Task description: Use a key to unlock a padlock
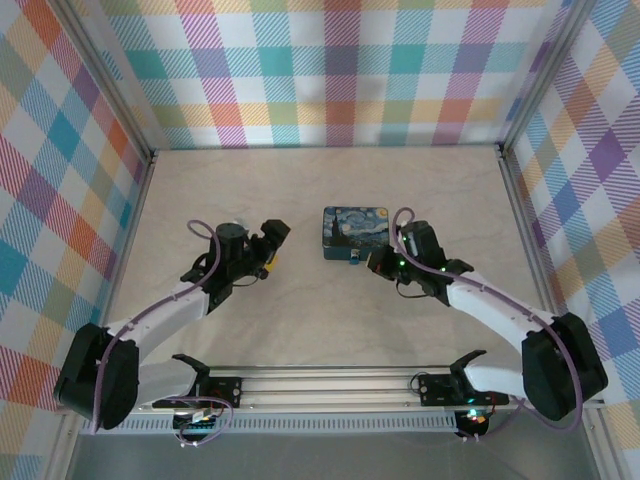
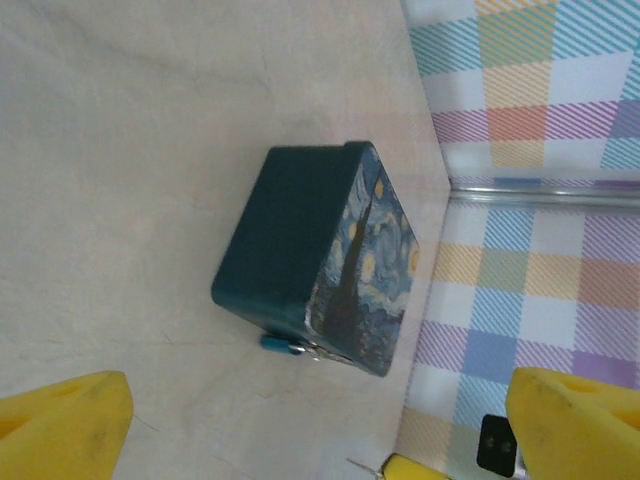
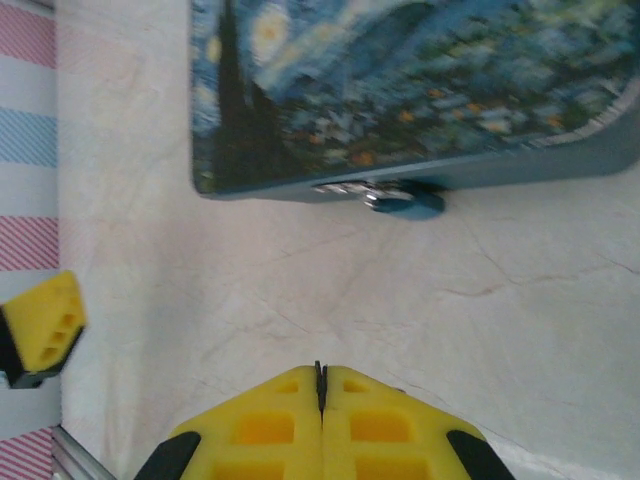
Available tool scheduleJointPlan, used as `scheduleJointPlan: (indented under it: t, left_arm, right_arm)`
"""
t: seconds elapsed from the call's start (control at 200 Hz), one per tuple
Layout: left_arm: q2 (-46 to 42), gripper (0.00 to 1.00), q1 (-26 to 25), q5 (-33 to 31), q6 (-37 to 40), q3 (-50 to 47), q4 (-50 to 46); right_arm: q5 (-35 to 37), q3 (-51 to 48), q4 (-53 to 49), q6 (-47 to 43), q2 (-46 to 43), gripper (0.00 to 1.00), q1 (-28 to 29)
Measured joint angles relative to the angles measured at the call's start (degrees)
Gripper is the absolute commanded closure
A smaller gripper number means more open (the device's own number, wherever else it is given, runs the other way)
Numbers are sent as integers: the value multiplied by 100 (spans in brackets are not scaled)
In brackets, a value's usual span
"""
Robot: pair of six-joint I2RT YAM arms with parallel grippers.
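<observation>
While my right hand (image 3: pixel 320 388), pinched on the key (image 3: pixel 319 369), faces the padlock (image 3: pixel 405 203) hanging just ahead against the tin (image 3: pixel 400 80), my wide-open left hand (image 2: pixel 315 425) sits farther.

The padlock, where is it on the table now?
The padlock hangs against the near side of the tin, slightly right of centre in the top view, just ahead of the right fingers.

We see a pale, marble-patterned table (image 1: pixel 300 190) with faint veins running across it. A dark-blue tin (image 1: pixel 356 231) with a starry-night lid lies flat on it, a little right of the middle. The padlock (image 3: pixel 405 203) hangs from the clasp on the tin's near side wall, its silvery shackle lying along that wall.
</observation>
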Motion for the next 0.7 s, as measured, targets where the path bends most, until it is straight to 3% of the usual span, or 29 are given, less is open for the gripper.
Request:
scheduleJointPlan:
  t: [0.38,0.7]
  left_arm:
    - [568,13,-343,459,-2389,105,1147]
    - [774,18,-745,599,-3314,367,1493]
  right_arm:
    - [-92,874,922,-157,455,100,466]
    - [-286,1552,1458,-326,1202,100,990]
